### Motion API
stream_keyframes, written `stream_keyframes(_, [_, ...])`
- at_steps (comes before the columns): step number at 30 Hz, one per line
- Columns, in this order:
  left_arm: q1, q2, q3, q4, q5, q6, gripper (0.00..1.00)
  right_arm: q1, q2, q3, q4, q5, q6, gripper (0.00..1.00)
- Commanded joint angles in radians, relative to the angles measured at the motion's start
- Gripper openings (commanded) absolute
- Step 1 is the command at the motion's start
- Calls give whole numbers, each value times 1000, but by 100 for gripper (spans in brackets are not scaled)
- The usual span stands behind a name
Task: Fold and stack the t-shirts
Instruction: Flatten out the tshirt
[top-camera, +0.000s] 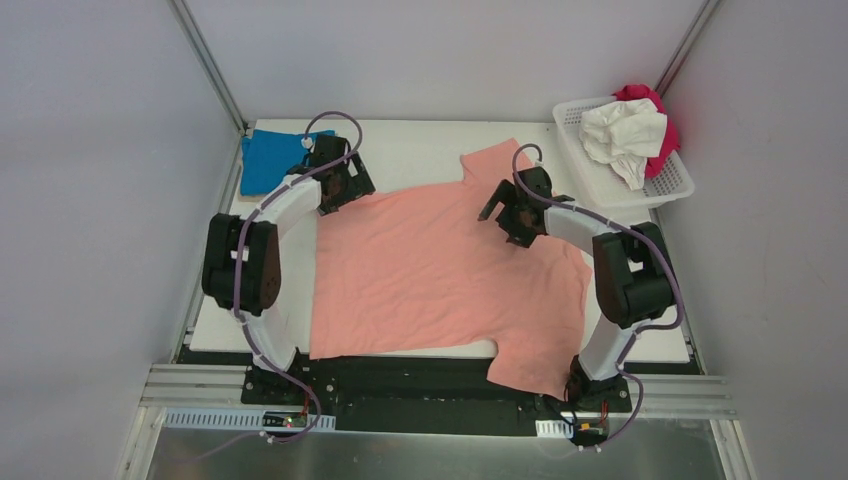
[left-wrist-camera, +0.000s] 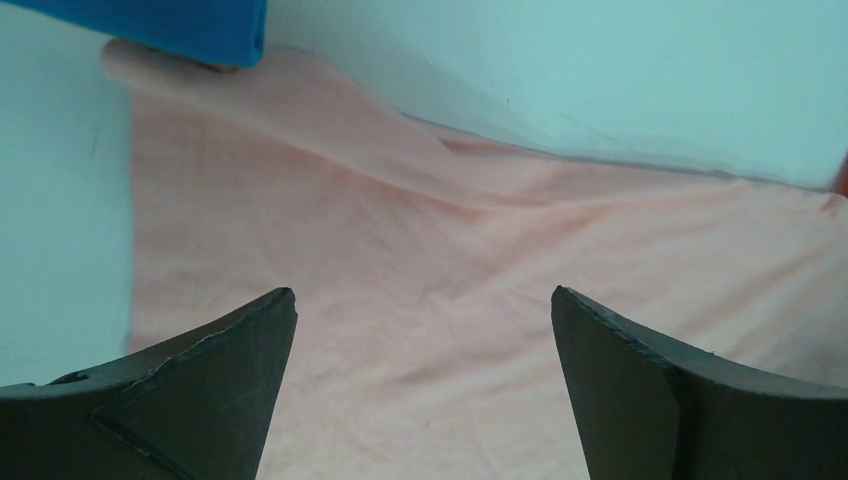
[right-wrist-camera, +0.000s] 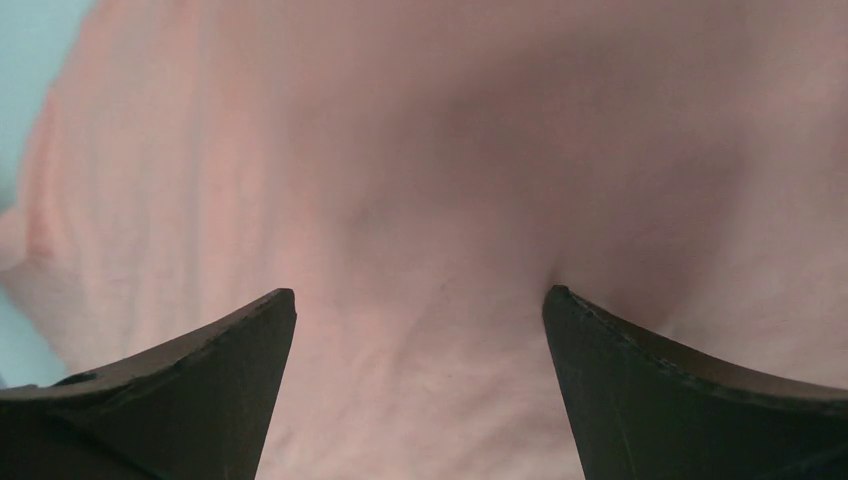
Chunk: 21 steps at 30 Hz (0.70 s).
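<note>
A salmon-pink t-shirt (top-camera: 430, 270) lies spread over the middle of the white table, its lower right corner hanging past the near edge. My left gripper (top-camera: 340, 185) hovers open over the shirt's far left corner; in the left wrist view the pink cloth (left-wrist-camera: 430, 300) lies between wide-apart fingers (left-wrist-camera: 230, 380). My right gripper (top-camera: 505, 215) stands open over the shirt's right upper part, with pink cloth (right-wrist-camera: 420, 250) filling the right wrist view. A folded bright blue t-shirt (top-camera: 275, 160) lies at the far left. White (top-camera: 622, 135) and magenta (top-camera: 645, 100) shirts sit crumpled in the basket.
A white lattice basket (top-camera: 600, 175) stands at the table's far right corner. Grey walls close in on both sides. The blue shirt's edge (left-wrist-camera: 150, 25) shows at the top left of the left wrist view, over a thin tan board.
</note>
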Motion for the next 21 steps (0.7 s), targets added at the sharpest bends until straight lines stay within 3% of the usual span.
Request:
stream_keyframes(1, [-2,114,111,10,18,17,99,-25,-30,-22,5,59,26,100])
stream_keyframes(9, [2,376,346,18,-46,55,99,-100,-19,-52,-19,76,43,99])
stream_keyframes(21, [58,721,775,-47,10,45,99,-138,70,40,-27,61,31,99])
